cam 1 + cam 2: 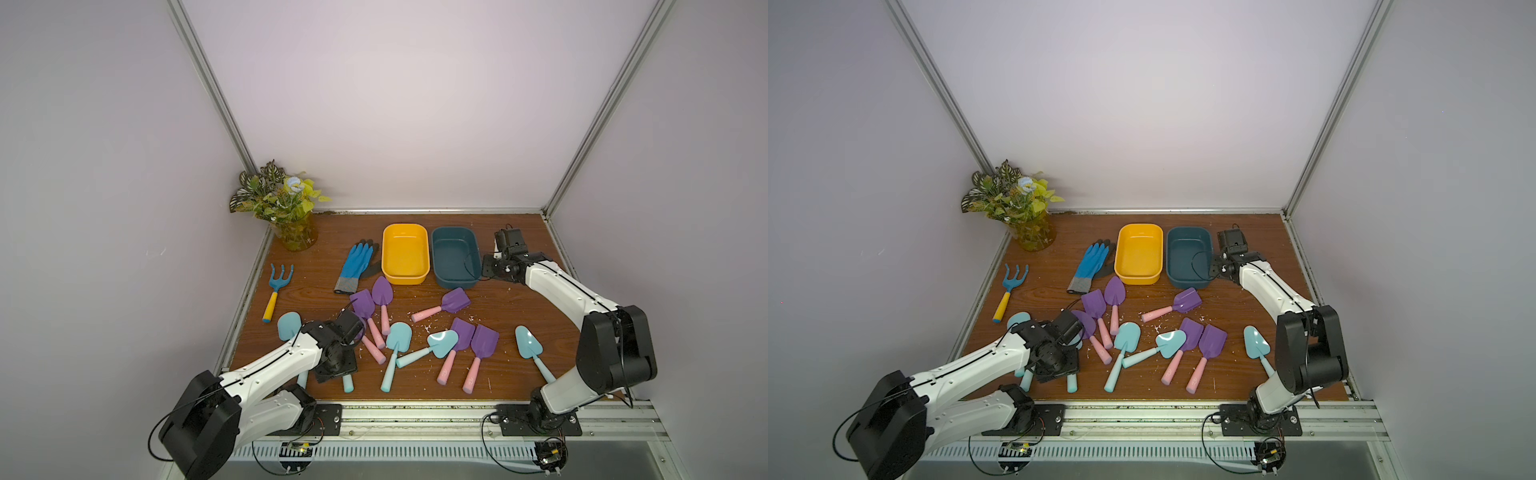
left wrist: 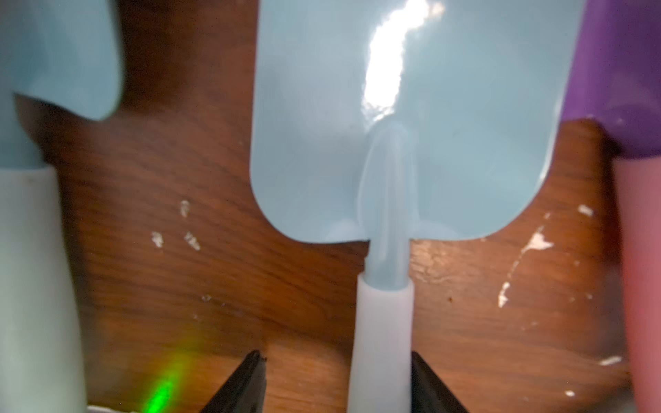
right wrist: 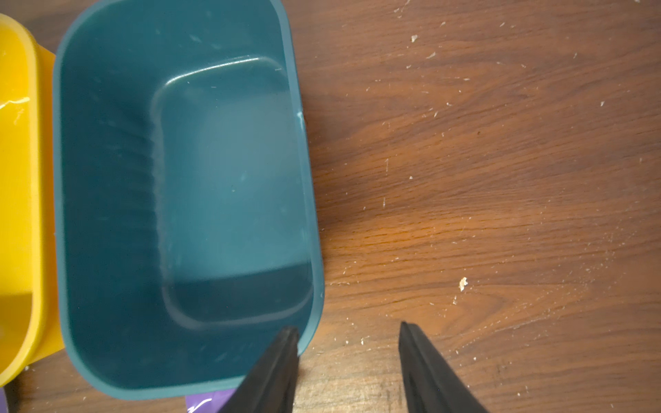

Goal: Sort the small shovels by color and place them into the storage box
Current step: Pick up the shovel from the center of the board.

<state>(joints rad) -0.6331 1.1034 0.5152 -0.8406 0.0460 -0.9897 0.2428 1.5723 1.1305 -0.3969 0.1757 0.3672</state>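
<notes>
Tabletop [image 1: 519, 249] bears five aqua shovels [image 1: 399, 336], six purple shovels [image 1: 484, 340], two boxes [image 1: 405, 226]; left tool [image 2: 335, 357] and right tool [image 3: 348, 327] apart.

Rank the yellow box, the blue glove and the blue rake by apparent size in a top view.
1. yellow box
2. blue glove
3. blue rake, which looks about as long as the glove but far thinner, so it covers less of the picture.

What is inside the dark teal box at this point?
In the right wrist view the dark teal box shows only its bare floor; nothing lies in it. The right gripper hangs beside it, and one of its fingers covers a small corner.
</notes>
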